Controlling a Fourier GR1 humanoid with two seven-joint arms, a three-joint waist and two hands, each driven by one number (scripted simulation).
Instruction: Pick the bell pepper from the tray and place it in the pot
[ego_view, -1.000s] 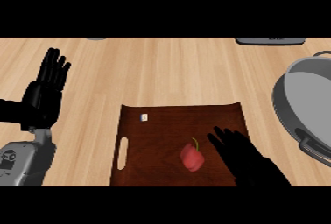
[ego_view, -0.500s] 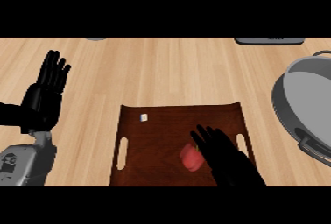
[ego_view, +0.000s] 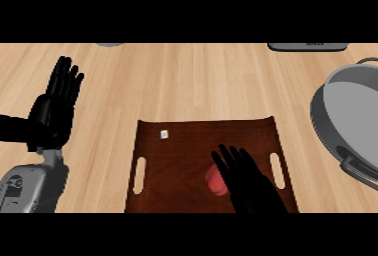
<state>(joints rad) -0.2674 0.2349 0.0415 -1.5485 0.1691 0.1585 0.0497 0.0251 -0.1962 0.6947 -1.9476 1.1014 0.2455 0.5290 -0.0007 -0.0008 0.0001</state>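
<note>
A red bell pepper (ego_view: 215, 180) lies on the dark brown tray (ego_view: 177, 150) at the lower middle of the counter. My right hand (ego_view: 244, 177) hangs over the pepper with straight fingers and hides its right part and stem; only its left side shows. I cannot tell if the hand touches it. The grey pot (ego_view: 347, 117) stands at the right edge, partly cut off. My left hand (ego_view: 55, 107) rests open at the left, fingers up, away from the tray.
A small white tag (ego_view: 164, 133) lies in the tray's upper left corner. A dark grey object (ego_view: 308, 46) and a small grey one (ego_view: 109, 44) sit at the counter's far edge. Bare wooden counter (ego_view: 192, 80) lies between tray and far edge.
My right hand has moved left across the tray and now partly covers the pepper, which showed fully a second ago. The left hand has stayed still.
</note>
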